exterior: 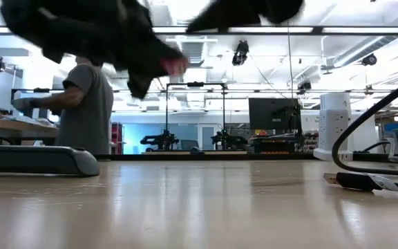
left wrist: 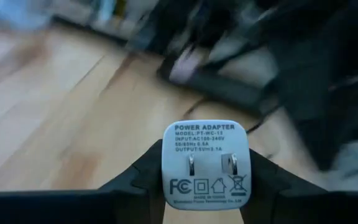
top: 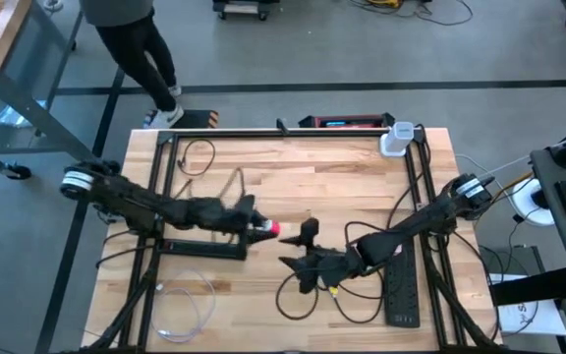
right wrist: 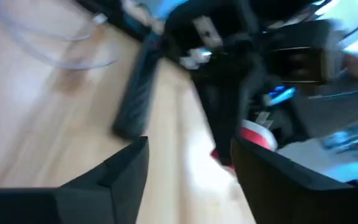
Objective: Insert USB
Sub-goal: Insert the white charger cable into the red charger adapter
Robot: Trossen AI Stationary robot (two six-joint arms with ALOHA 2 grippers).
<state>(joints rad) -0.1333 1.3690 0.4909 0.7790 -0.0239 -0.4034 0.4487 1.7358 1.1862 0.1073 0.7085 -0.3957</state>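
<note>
Gripping the power adapter at table centre, the left gripper points toward the right gripper. Right fingers stand parted, holding nothing. Both tips sit close together.

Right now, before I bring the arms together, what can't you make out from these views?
- USB port on the white power adapter in the left gripper: left wrist view shows only its pronged face.
- USB plug: none visible between the open right gripper jaws; right wrist view is blurred.
- Gap between the grippers: low view crops both arms at the top edge.
</note>
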